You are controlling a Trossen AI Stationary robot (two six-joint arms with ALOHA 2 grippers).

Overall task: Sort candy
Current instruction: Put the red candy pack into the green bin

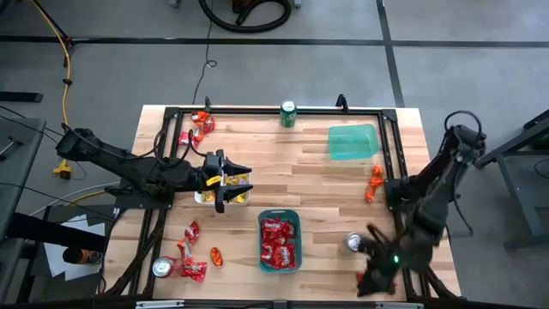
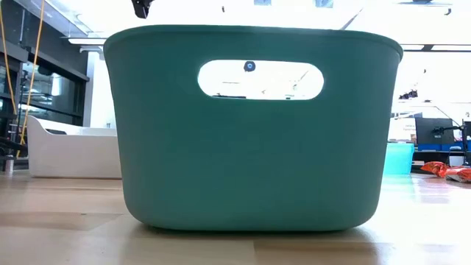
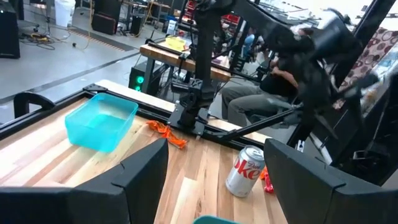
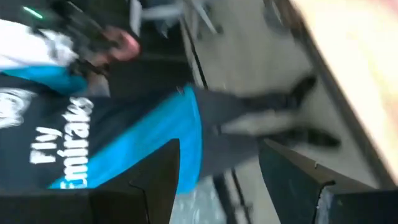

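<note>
Both claws stand released with nothing between their fingers: the left gripper (image 1: 232, 182) hovers over the middle of the desk's left half, above a small pale tray (image 1: 208, 196), while the right gripper (image 1: 375, 266) hangs high above the desk's near right corner, pointing out past the edge toward a person in a dark and blue shirt (image 4: 93, 130). From where I stand, the candy (image 1: 279, 240) is spread about: a pile of red packets fills the teal bin (image 1: 296, 215) at the middle of the near edge, more red ones (image 1: 192, 257) lie toward the near left corner beside a silver can (image 1: 161, 268), a single orange piece (image 1: 216, 255) sits just beside them, another red cluster (image 1: 198, 127) lies at the far left corner, and orange packets (image 1: 375, 182) rest along the right edge. A light blue tray (image 1: 353, 142) sits toward the far right corner, a green can (image 1: 288, 113) stands at the far edge, and a second silver can (image 1: 353, 243) stands near the right gripper.
</note>
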